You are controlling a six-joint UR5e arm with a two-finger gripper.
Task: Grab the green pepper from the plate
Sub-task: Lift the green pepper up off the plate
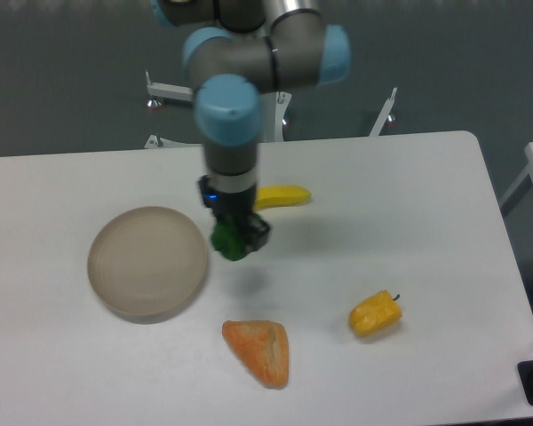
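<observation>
The green pepper [226,241] is held in my gripper [234,238], which is shut on it and holds it above the table, just right of the plate. Only part of the pepper's dark green body shows below the black fingers. The plate [147,262] is a round beige-grey dish at the left of the table, with nothing in it. A shadow lies on the table under the gripper.
A yellow banana [282,196] lies behind the gripper. A yellow-orange pepper [375,314] sits at the front right. An orange triangular piece of food [259,351] lies at the front centre. The table's right edge is near the yellow pepper.
</observation>
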